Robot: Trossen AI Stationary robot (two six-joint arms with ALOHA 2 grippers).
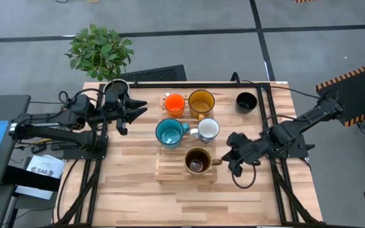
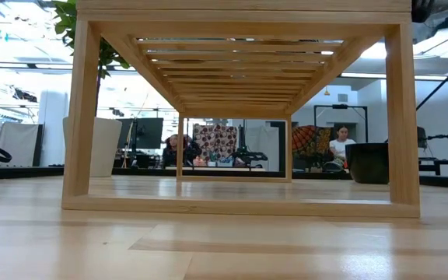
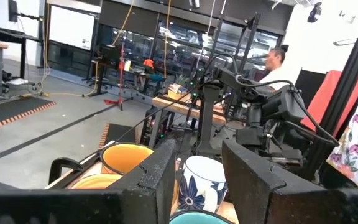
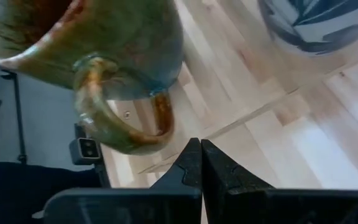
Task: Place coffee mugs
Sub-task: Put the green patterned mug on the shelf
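Hovering closed and empty beside the brown mug [image 1: 198, 161], the right pincer [image 1: 236, 158] should open before approaching the black mug [image 1: 246, 101]; left pincer [image 1: 132, 112] waits open.

Even, bright overhead light with soft shadows; the brown mug [image 4: 86, 56] looms blurred, and far windows glare.
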